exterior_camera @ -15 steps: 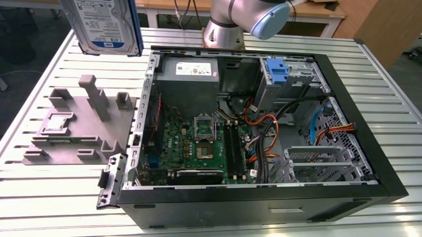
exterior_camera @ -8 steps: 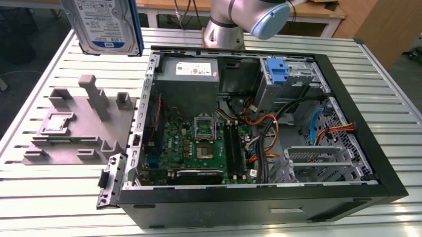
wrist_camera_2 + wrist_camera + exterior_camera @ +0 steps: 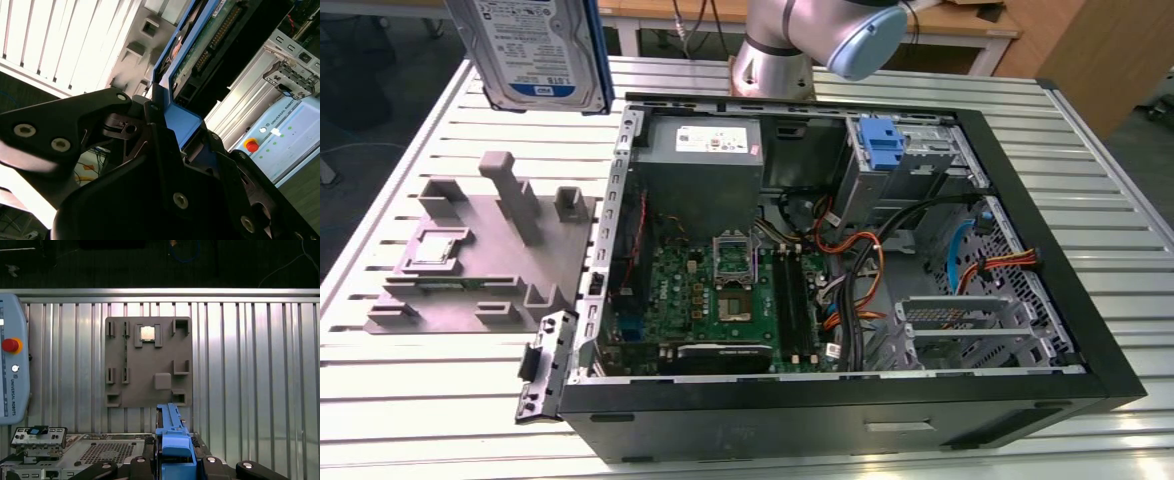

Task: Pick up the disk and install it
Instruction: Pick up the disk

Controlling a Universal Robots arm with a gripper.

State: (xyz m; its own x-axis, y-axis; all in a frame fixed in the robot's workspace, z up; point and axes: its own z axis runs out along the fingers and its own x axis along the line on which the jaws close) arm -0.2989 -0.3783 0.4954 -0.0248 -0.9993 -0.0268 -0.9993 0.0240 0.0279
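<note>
Grips the disk by its blue carrier; tool closed on it, jaws set against either face of the carrier in both wrist views. Holds the disk upright and high above the slatted metal tabletop, label toward the camera in the exterior view, at that view's upper left, clear of every surface.

On the tabletop, on the same side: grey plastic holder block, just beside the open computer case on the exterior view's left. In the first wrist view, a small square chip seated in one recess of the block.

Inside the case: power supply against the far wall, green motherboard nearer the camera, orange and black cables running toward the exterior view's right, and a blue plastic bracket fixed to the metal drive bay in the far corner on that side.

Behind the case: silver robot arm with a pale blue joint cap. In both wrist views: teach pendant with a red button.
</note>
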